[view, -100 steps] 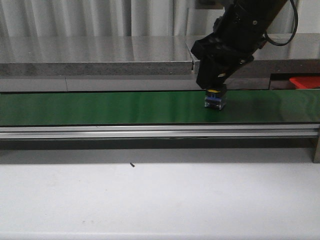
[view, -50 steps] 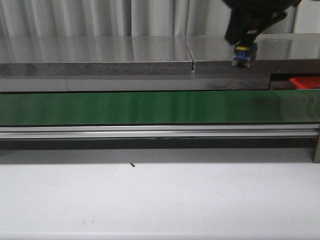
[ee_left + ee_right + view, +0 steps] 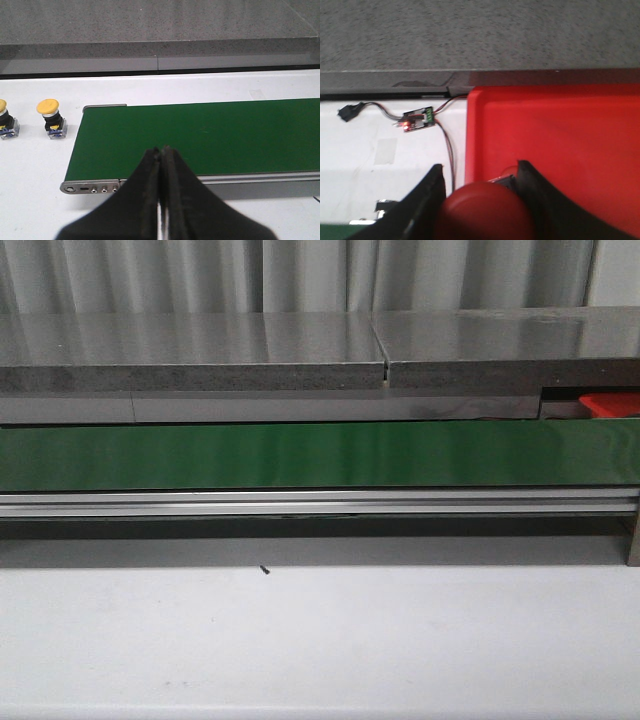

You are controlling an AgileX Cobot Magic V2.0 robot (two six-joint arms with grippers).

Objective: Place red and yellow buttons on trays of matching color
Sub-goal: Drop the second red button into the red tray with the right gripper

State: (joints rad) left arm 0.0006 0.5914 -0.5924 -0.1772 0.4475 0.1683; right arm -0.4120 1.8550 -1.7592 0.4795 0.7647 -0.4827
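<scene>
While the front view shows neither arm, I log this moment from the wrist views.

Red button point(image 3: 485, 210): gripped between my right fingers point(image 3: 425, 205), hanging at the near-left corner of the red tray point(image 3: 560, 145), not yet set down.
Red tray: nothing visible on the part I can see.
Yellow buttons: one point(image 3: 50, 116) and, at the frame edge, another point(image 3: 6, 120), both on the white counter point(image 3: 30, 200) off the belt's end.
Yellow tray: not in view.
Green belt point(image 3: 300, 455): bare where I can see it.
Left fingers point(image 3: 152, 200): clenched together, holding nothing, poised over the belt's near rail.
Progress, my estimate: red drop pending; yellow buttons outstanding.
</scene>
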